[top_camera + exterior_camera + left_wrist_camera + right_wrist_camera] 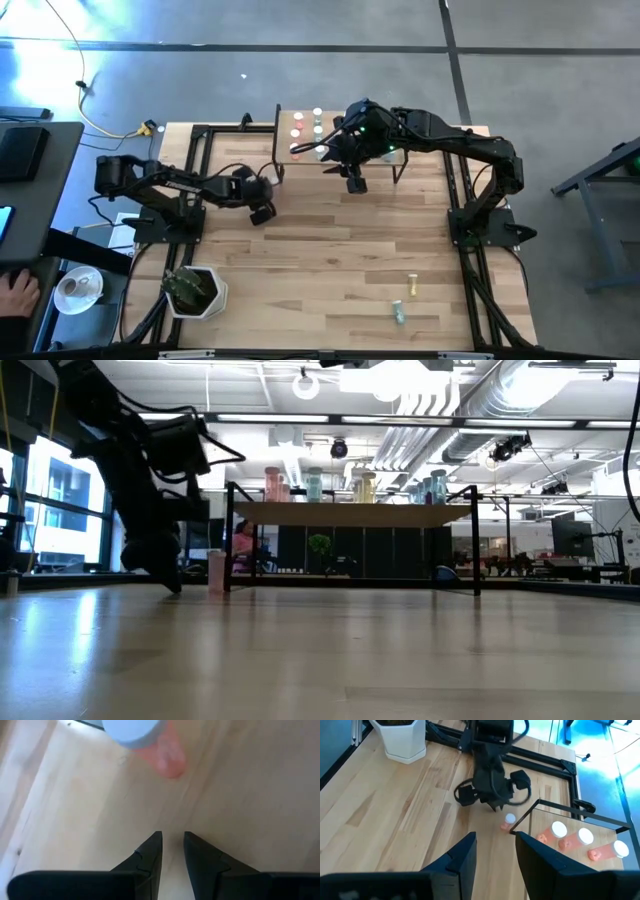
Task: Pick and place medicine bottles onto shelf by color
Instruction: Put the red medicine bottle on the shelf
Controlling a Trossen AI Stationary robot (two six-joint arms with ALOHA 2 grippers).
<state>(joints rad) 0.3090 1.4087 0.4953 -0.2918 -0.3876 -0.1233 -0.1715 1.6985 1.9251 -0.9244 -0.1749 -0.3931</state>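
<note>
High view, left of centre: the left gripper point(262, 212) is closed and empty near a light, tippable pink bottle point(509, 821); grip its body.

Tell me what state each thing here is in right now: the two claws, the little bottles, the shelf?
Left gripper: shut, empty, low over the table.
Right gripper: jaws apart, empty, above the shelf's edge.
Pink bottle: upright on the table beside the shelf.
Shelf: bottles standing on it.
Two bottles: lying on the table's near side.
Plant pot: upright.
</note>
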